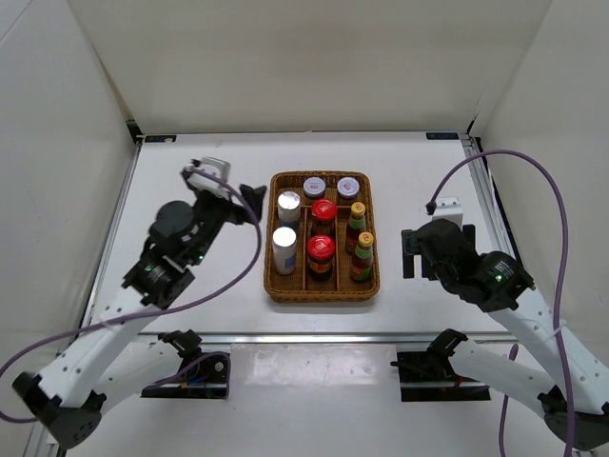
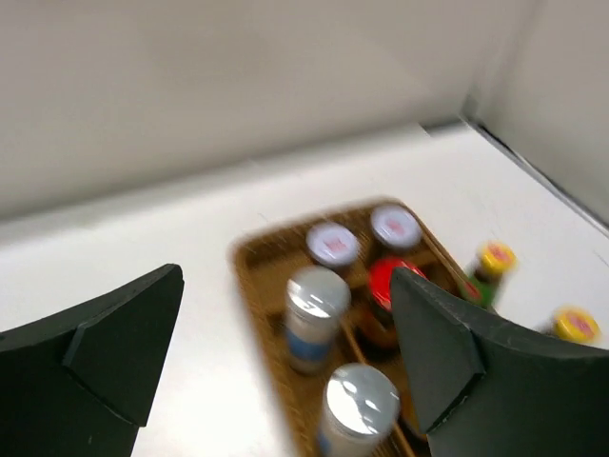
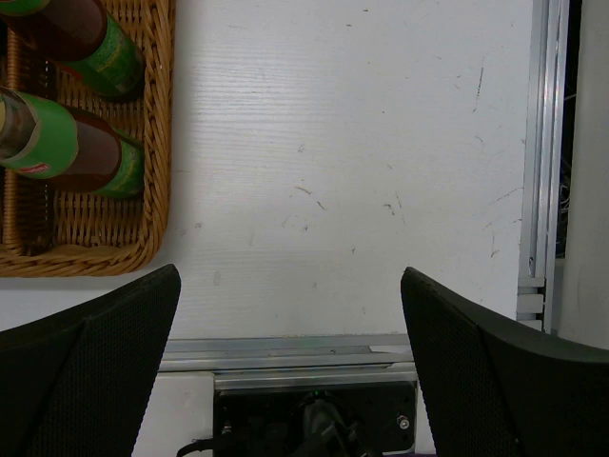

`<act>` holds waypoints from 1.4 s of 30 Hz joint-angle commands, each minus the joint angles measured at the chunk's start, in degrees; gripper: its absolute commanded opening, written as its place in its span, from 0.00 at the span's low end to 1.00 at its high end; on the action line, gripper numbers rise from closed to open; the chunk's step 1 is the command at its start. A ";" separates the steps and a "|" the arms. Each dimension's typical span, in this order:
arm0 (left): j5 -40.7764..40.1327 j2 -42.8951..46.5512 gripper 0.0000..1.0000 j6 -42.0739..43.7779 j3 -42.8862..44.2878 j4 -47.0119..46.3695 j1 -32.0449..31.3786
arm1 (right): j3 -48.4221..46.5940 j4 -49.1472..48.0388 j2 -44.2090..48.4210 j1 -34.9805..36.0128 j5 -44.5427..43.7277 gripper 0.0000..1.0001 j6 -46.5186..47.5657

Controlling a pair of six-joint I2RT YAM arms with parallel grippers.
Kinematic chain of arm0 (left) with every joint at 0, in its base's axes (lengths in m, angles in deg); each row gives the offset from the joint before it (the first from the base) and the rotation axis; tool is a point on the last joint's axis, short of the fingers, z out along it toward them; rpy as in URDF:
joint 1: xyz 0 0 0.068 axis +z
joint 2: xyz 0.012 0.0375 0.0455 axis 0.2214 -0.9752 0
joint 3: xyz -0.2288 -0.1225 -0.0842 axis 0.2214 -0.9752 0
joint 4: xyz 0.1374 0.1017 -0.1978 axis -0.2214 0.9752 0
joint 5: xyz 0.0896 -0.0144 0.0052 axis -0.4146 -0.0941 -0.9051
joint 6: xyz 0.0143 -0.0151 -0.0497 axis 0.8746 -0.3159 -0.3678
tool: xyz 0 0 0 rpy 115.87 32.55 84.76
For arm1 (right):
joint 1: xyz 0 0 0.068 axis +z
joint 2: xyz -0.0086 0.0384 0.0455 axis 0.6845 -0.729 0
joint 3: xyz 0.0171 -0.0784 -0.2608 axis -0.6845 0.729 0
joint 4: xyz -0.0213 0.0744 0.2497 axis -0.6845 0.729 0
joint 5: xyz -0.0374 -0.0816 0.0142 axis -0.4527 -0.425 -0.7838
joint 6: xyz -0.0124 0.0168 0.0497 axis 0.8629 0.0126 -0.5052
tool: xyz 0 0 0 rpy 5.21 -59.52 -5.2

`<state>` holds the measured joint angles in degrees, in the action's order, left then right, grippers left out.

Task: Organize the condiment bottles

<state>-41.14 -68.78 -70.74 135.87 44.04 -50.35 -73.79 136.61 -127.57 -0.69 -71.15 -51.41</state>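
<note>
Left pincer: your left pincer (image 1: pixel 249 205) is hanging just beside the left rim of the wicker tray (image 1: pixel 322 293), over the left half of the bench (image 1: pixel 190 162). Its jaws are standing wide and carrying nothing.
Tray: it is sitting about mid-bench, well apart from every edge.
White shakers: the two white shakers (image 1: pixel 284 249) are standing upright one behind the other along the tray's left side, silver caps up.
Lilac jars: the two grey-lilac-lidded jars (image 1: pixel 314 187) are sitting side by side against the tray's far rim.
Red jars: the two red-lidded jars (image 1: pixel 320 253) are lining up down the middle of the tray, nearer you than the lilac pair.
Sauce bottles: the two sauce bottles (image 1: pixel 361 255) are standing in the right-hand compartment, the nearer one close to the near right corner of the tray. Your right wrist view is showing their green necks inside the wicker wall.
Right pincer: your right pincer (image 1: pixel 407 254) is hovering over bare bench to the right of the tray, apart from it, jaws spread wide and empty.
Done: you are looking at all eight condiment bottles (image 1: pixel 324 215) inside the tray, grouped like with like, and none is showing on the bench outside it.
Left: judging from this, nothing is waiting to be placed and the sorting is looking complete. At most you are facing a pull-back of both arms toward the near edge.
</note>
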 commanded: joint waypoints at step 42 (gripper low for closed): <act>-18.94 25.39 1.00 4.94 -23.64 6.67 12.60 | 0.83 -1.74 2.16 0.39 -0.09 1.00 0.41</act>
<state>-60.70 -43.68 -65.80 112.63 51.12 -37.00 -72.61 136.24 -125.56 -0.69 -71.39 -51.82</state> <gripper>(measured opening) 0.998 0.998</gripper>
